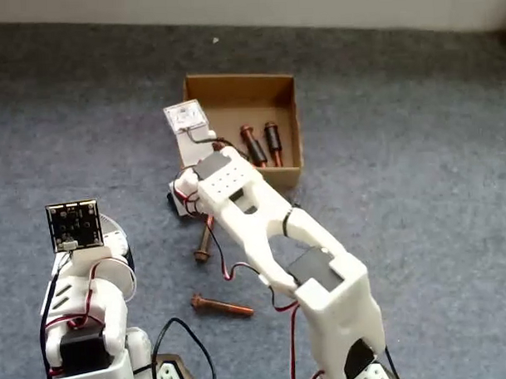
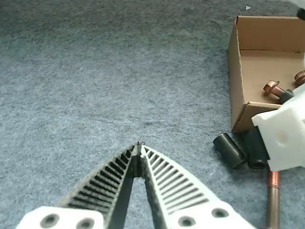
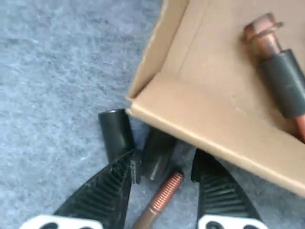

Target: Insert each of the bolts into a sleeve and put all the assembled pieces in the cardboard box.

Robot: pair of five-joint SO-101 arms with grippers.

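Grey carpet (image 1: 419,192) covers the whole work surface. A black cylindrical sleeve (image 3: 157,151) lies on it at the near left corner of the brown open-topped cardboard box (image 1: 201,87). The sleeve sits between the spread fingers of the right gripper (image 3: 166,164), which is open and holds nothing. The threaded tip of a copper-coloured bolt (image 3: 161,194) lies in the same gap, just beside the sleeve; whether the two touch is hard to tell. A second black sleeve (image 3: 114,134) rests just outside one finger.

The box wall passes close by the other finger, so room is tight on that side. In the high view the box is at about 1 o'clock from this gripper, with open carpet toward 9 o'clock. Three sleeved bolts (image 1: 253,146) lie side by side in the box. A second loose copper bolt (image 1: 221,305) lies toward 6 o'clock, well apart. The right arm (image 1: 262,222) hides both sleeves from above. The left gripper (image 2: 138,149), fingers pressed together and empty, is over bare carpet at about 8 o'clock from the box.
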